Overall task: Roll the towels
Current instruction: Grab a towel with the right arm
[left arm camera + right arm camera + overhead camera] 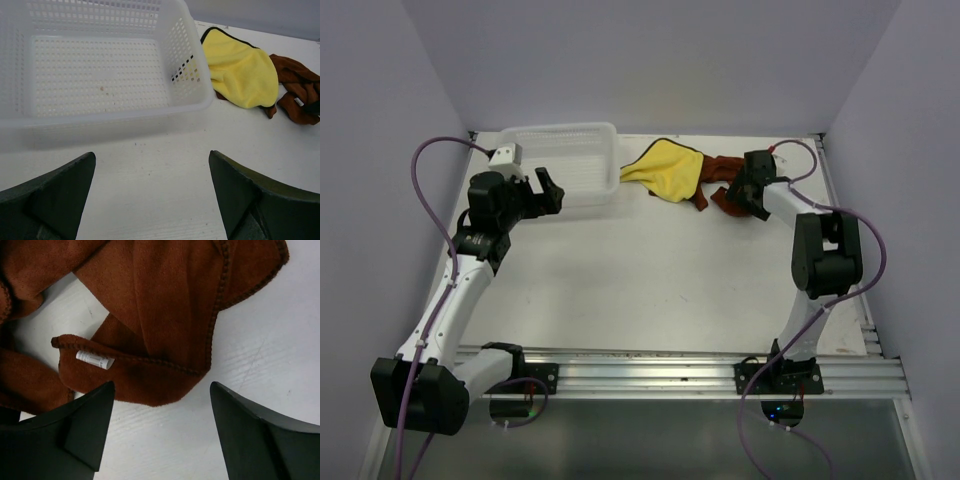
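Layout: crumpled fuzzy rust-brown towel point(165, 315), stitched hem, white label point(95, 360), lies far right on the white table point(640, 270), partly under the soft bright yellow towel point(668, 170). Yellow's long axis runs left-right, tip towards the white plastic mesh basket point(560, 130). Right gripper point(162, 390) spread wide over brown, gripping nothing. Left gripper point(152, 165) likewise wide, unloaded, near the basket.

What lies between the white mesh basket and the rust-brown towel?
The yellow towel lies crumpled there, close beside the basket and overlapping the rust-brown towel's edge. Both the top view and the left wrist view show it.
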`<action>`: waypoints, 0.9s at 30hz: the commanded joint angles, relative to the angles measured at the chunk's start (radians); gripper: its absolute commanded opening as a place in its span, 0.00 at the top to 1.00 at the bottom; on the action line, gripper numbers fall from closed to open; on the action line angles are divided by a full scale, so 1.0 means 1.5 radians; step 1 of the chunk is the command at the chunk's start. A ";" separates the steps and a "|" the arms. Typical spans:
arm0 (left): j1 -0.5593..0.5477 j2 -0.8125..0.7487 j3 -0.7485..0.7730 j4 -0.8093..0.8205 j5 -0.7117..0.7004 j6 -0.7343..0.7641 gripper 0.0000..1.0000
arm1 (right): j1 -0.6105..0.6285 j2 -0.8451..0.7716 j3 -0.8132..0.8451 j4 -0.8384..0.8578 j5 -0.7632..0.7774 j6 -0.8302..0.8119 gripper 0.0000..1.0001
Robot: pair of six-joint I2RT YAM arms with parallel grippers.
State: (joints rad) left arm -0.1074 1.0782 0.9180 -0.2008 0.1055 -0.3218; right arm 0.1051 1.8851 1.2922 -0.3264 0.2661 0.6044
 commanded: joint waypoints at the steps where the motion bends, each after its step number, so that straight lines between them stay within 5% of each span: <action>1: 0.002 0.000 0.012 0.009 0.017 -0.002 0.00 | -0.006 0.029 0.065 0.015 0.006 -0.007 0.22; 9: 0.002 0.003 0.010 0.012 0.017 -0.003 0.00 | -0.019 0.068 0.081 0.001 -0.003 -0.006 0.46; 12: 0.002 0.005 0.010 0.014 0.017 -0.003 0.00 | -0.020 0.063 0.080 -0.007 -0.010 -0.012 0.78; 13: 0.002 0.008 0.010 0.014 0.016 -0.003 0.00 | -0.020 0.055 0.077 -0.008 -0.011 -0.015 0.95; 14: 0.002 0.009 0.010 0.014 0.016 -0.003 0.00 | -0.020 0.046 0.075 -0.008 -0.013 -0.016 0.99; 27: 0.002 0.000 0.010 0.015 0.019 -0.004 0.00 | -0.019 -0.194 0.106 -0.119 0.057 0.026 1.00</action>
State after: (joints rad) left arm -0.1074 1.0962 0.9180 -0.2001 0.1200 -0.3222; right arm 0.0776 1.6947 1.3876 -0.4236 0.2768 0.6014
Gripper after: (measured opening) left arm 0.994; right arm 0.019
